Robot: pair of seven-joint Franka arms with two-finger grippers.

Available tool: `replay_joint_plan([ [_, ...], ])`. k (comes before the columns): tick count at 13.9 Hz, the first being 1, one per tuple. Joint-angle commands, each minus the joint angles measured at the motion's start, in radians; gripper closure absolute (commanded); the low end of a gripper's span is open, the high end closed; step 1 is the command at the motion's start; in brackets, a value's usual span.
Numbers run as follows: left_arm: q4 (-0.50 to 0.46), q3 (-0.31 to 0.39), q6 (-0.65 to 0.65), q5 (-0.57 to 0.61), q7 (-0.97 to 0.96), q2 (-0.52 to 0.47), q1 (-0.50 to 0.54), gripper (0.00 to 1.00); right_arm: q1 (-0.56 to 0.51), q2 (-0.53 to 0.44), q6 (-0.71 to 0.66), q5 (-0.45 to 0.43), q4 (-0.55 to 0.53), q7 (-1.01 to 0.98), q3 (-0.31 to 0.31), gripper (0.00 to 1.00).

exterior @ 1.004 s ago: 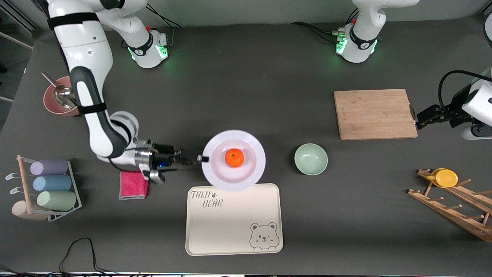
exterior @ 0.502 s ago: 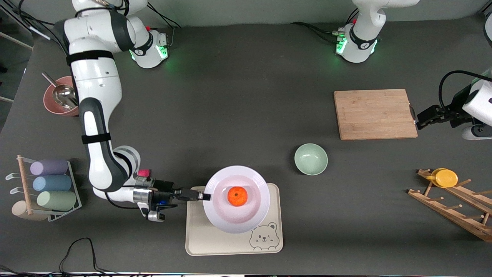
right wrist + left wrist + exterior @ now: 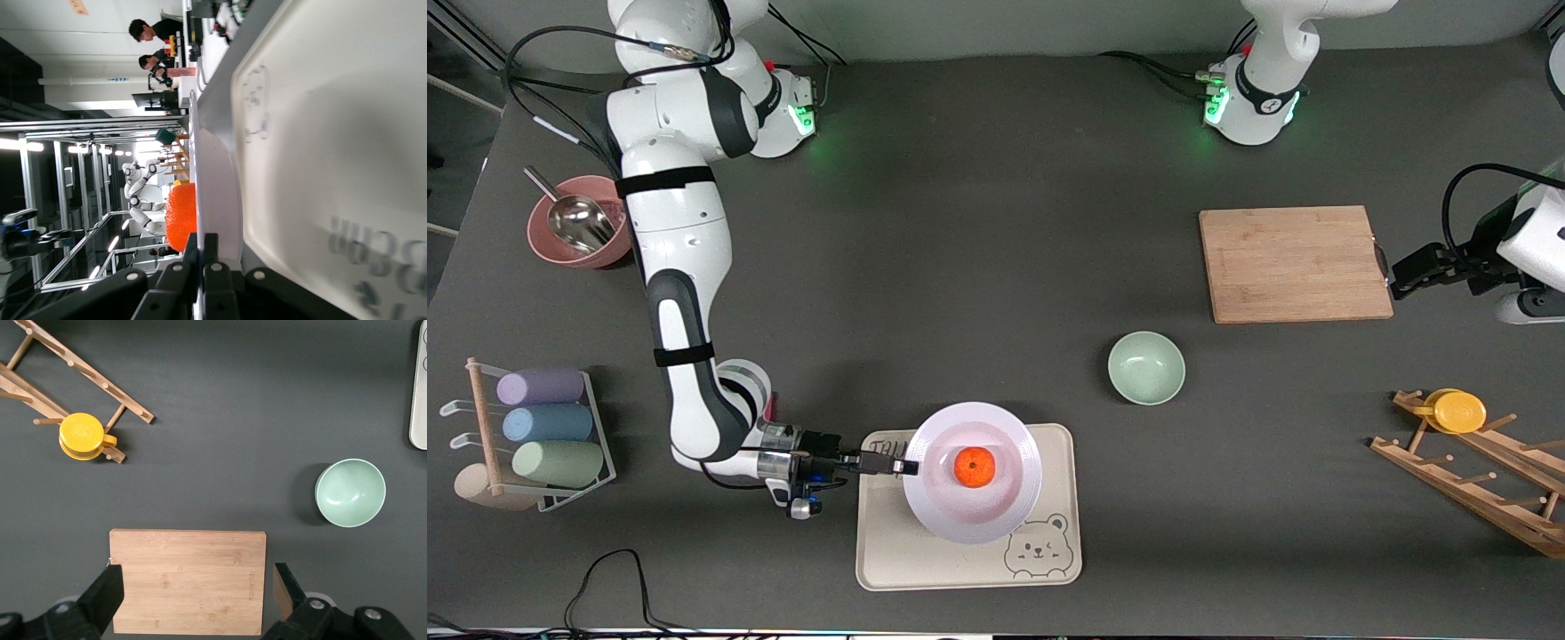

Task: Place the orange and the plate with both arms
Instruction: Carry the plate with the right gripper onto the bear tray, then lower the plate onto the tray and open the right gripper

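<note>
Front view: cream tray [image 3: 889, 560] carried a printed bear face at its corner nearest the camera on the left arm's side; lettering at the corner by the right gripper read only "TAIJ", the rest covered by the plate [image 3: 1014, 489]. Plate sat over the tray's half farther from the camera, its edge overhanging the tray rim. Orange [image 3: 974, 467] rested in the plate's centre. Right gripper [image 3: 908, 467] reached in level from the right arm's end of the table, jaws closed narrow on the plate's rim, orange well clear of the fingertips. Left gripper [image 3: 1398, 276] waited just off the wooden cutting board [image 3: 1294, 264], toward the left arm's end. Mint-green bowl [image 3: 1146, 367] stood on the table between board and tray.

Left wrist view: left gripper [image 3: 193, 590] hung over the cutting board [image 3: 187, 580], jaws spread wide, nothing between them. Bowl [image 3: 350, 493] and a yellow cup [image 3: 83, 437] on a wooden rack [image 3: 73, 370] lay on the table below.

Right wrist view: right gripper's fingers [image 3: 212, 273] pinched the plate's rim [image 3: 217, 193] edge-on; orange [image 3: 181, 215] sat in the plate, apart from the fingers. Tray [image 3: 333, 133] showed mirrored lettering, partly legible, and a faint bear outline.
</note>
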Motion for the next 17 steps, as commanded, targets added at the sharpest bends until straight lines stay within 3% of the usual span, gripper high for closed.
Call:
replay_joint_plan([
  [1, 0.006, 0.001, -0.006, 0.004, 0.007, -0.001, -0.001, 0.0, -0.008, 0.046, 0.012, 0.004, 0.052, -0.017, 0.012, 1.0],
  [14, 0.011, 0.002, -0.012, 0.002, 0.005, -0.007, -0.001, 0.0, -0.005, 0.077, 0.03, 0.001, 0.04, -0.149, 0.012, 1.0],
  [16, 0.012, 0.004, -0.007, -0.005, 0.004, -0.01, 0.006, 0.0, -0.005, 0.075, 0.032, 0.001, 0.04, -0.14, 0.012, 0.53],
  [17, 0.012, 0.004, 0.0, -0.007, 0.004, -0.01, 0.019, 0.0, -0.005, 0.075, 0.033, 0.0, 0.04, -0.14, 0.012, 0.48],
])
